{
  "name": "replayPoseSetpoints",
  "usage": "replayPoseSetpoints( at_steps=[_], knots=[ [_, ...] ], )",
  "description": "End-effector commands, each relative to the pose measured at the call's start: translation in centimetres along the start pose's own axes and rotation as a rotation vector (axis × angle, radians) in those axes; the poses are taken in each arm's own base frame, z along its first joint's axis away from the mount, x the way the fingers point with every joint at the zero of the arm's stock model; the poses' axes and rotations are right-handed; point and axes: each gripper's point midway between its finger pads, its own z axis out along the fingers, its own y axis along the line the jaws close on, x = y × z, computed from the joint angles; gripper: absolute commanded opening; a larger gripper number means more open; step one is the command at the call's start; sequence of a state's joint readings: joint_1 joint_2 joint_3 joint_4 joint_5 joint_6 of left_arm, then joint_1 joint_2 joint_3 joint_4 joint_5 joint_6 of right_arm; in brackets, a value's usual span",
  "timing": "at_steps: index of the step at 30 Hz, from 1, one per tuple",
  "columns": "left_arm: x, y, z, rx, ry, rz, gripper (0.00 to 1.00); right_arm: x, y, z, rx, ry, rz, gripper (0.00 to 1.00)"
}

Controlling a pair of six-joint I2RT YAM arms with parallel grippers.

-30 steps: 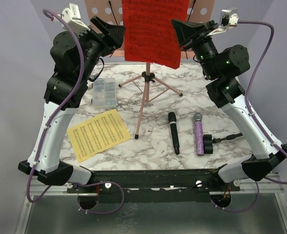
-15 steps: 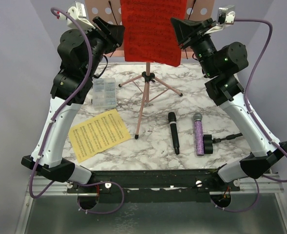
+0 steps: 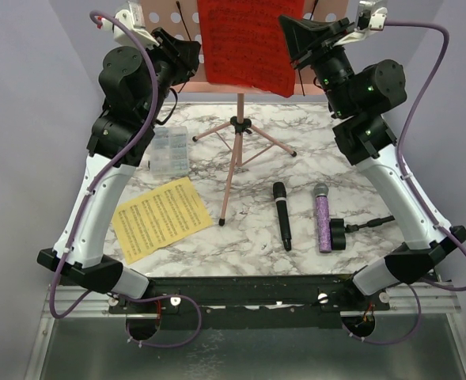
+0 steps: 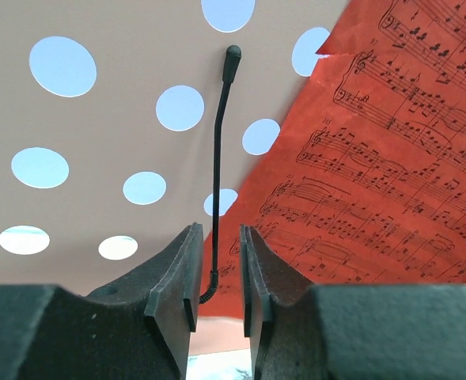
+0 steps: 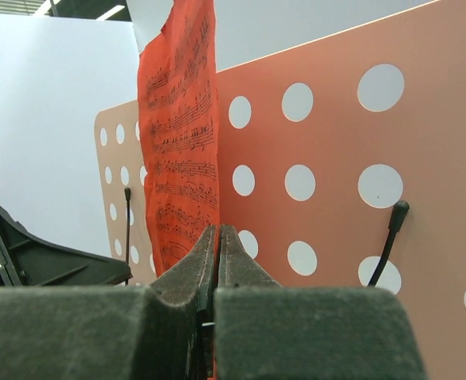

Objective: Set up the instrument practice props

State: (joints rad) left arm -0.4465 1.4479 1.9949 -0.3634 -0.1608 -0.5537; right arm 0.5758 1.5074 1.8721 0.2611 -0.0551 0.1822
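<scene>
1. See pink perforated music rack (image 5: pixel 340 142) standing at the far side of the marble table (image 3: pixel 296 170), thin tripod legs (image 3: pixel 231 178) splayed on the tabletop.
2. Find red music sheet (image 3: pixel 244 43) hanging against the rack face, lower edge dropping below the rack's ledge.
3. Find left gripper (image 4: pixel 218 233) raised at the rack's left half, facing the perforated panel. Jaws a narrow gap apart, clamped on nothing.
4. Note thin black wire retainer (image 4: pixel 219 142) of the rack standing upright in that gap, base between the fingertips. Cannot tell whether either pad touches it. Left edge of the red sheet just right of the wire.
5. Find right gripper (image 5: pixel 217 233) raised at the sheet's right edge. Jaws pressed together, pinching the red paper where it runs down into the seam.
6. Find yellow music sheet (image 3: pixel 160 218) flat on the table, near left, lying at an angle beside the left arm.
7. Find black microphone (image 3: pixel 282 215) and purple glitter microphone (image 3: pixel 323 217) lying side by side, apart, right of the tripod legs. Purple one's mesh head points away from the arm bases.
8. Find black round-based mic holder (image 3: pixel 337 233) tipped on its side just beside the purple microphone's tail, stem pointing right. Contact not discernible.
9. Note clear compartment box (image 3: pixel 169 150) left of the tripod legs, close to the left arm.
</scene>
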Motion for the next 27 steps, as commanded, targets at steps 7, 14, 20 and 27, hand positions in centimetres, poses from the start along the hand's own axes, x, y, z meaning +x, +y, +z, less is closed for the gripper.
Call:
replayPoseSetpoints(
  at_steps=[7, 14, 20, 27],
  knots=[
    [0.3, 0.1, 0.6, 0.014, 0.001, 0.043, 0.21, 0.6, -0.4, 0.9, 0.001, 0.015, -0.038, 0.0],
    [0.2, -0.1, 0.6, 0.038, -0.01, 0.088, 0.15, 0.6, -0.4, 1.3, -0.003, 0.004, -0.042, 0.0],
    [-0.1, -0.2, 0.5, 0.049, -0.023, 0.121, 0.07, 1.3, -0.5, 1.9, -0.004, 0.009, -0.043, 0.0],
    [0.0, 0.0, 0.4, 0.06, -0.033, 0.157, 0.0, 1.9, -1.2, 2.1, 0.024, 0.016, -0.047, 0.0]
  ],
)
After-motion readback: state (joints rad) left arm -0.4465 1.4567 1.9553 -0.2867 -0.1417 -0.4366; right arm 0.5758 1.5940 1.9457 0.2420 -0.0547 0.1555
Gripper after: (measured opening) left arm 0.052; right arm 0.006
